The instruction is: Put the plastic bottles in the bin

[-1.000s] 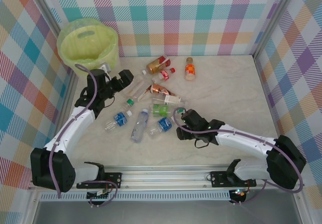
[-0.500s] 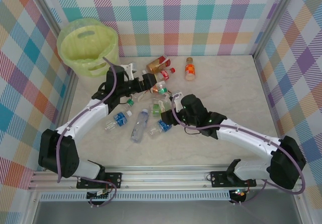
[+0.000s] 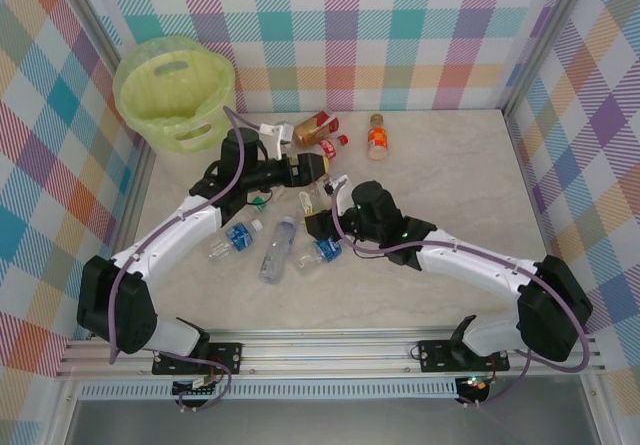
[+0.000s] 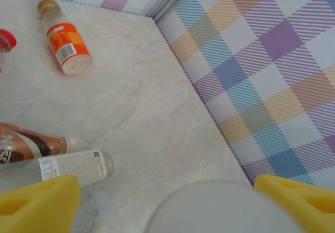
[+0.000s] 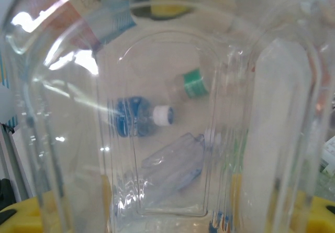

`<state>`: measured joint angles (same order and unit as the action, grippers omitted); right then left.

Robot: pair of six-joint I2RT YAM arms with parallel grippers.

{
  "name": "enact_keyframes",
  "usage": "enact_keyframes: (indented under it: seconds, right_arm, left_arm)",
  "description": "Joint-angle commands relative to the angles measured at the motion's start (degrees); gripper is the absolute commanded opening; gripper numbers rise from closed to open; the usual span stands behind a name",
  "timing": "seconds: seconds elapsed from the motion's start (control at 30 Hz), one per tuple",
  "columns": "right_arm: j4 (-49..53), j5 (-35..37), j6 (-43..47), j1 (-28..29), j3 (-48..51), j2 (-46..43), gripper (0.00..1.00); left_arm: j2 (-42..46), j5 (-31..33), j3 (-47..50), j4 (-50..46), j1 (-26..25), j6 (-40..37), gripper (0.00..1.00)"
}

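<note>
Arms swung inward; right tool (image 3: 322, 213) pinches clear bottle (image 5: 167, 112) (long axis up its wrist view); left tool (image 3: 318, 165) spread.

"Where's the bin (image 3: 196, 131)?"

"Far-left corner of the worktop (image 3: 450, 195). It's tall, round and see-through yellow-green, standing upright, with an oval handle hole showing."

"And the bottles?"

"Out on the worktop. An orange-label bottle (image 3: 377, 137) lies at the back with its cap toward the wall. A red-and-brown-label bottle (image 3: 313, 128) and a red-capped bottle (image 3: 333, 146) lie just to its left. Nearer us, a blue-label bottle (image 3: 238, 237), a bluish bottle (image 3: 278, 249) and a second blue-label bottle (image 3: 322, 251) lie side by side. A clear bottle (image 5: 167, 112) sits gripped in the right hand (image 5: 167, 214)."
</note>
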<state>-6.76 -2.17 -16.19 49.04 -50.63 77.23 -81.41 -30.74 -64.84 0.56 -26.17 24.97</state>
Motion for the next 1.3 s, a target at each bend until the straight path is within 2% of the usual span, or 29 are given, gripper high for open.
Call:
enact_keyframes:
  seconds: [0.0, 0.27, 0.37, 0.47, 0.63, 0.77, 0.87, 0.93, 0.97, 1.13, 1.27]
  right_arm:
    - [-4.4, 0.1, 0.6, -0.2, -2.2, -0.1, 0.46]
    - [-4.6, -3.2, 3.7, -0.2, -3.2, 0.2, 0.50]
    - [-4.2, -4.3, 4.6, -0.1, -3.3, 0.1, 0.54]
    - [-1.8, -5.3, 5.8, -0.2, -4.3, 0.2, 0.61]
    - [3.1, -5.0, 7.4, -0.2, -5.6, 0.0, 0.80]
    - [6.5, -4.6, 8.3, -0.2, -5.3, -1.4, 0.88]
    - [6.4, -2.7, 7.4, -0.2, -4.1, -3.1, 0.92]
    - [4.4, -1.0, 5.5, -0.2, -2.6, -4.2, 0.95]
    - [2.5, -0.6, 4.2, -0.2, -1.6, -4.6, 1.00]
    - [-5.1, 5.3, -1.8, -0.2, 2.9, -5.9, 1.00]
    - [-6.8, 7.8, -1.6, -0.3, 3.7, -6.1, 1.00]
  left_arm:
    - [2.3, 0.2, -1.2, -1.5, -0.2, -2.1, 0.77]
    - [2.4, -2.0, -1.6, -0.6, -0.2, -3.2, 0.47]
    - [2.8, -1.2, -1.5, -0.6, -0.2, -4.0, 0.42]
    - [3.0, 0.9, -1.9, -1.6, -0.2, -4.7, 0.37]
    - [3.4, 3.4, -2.2, -2.4, -0.2, -4.9, 0.31]
    - [3.7, 5.7, -2.6, -2.8, -0.1, -4.9, 0.07]
    - [3.8, 8.2, -2.6, -2.8, -0.1, -4.8, 0.01]
    - [3.7, 10.1, -2.7, -2.9, -0.1, -4.6, 0.00]
    - [3.7, 11.5, -2.7, -3.2, -0.1, -4.6, 0.00]
    - [4.1, 17.8, -4.6, -6.1, 0.0, -4.9, 0.00]
    - [4.3, 26.7, -8.5, -10.9, 0.1, -5.3, 0.00]
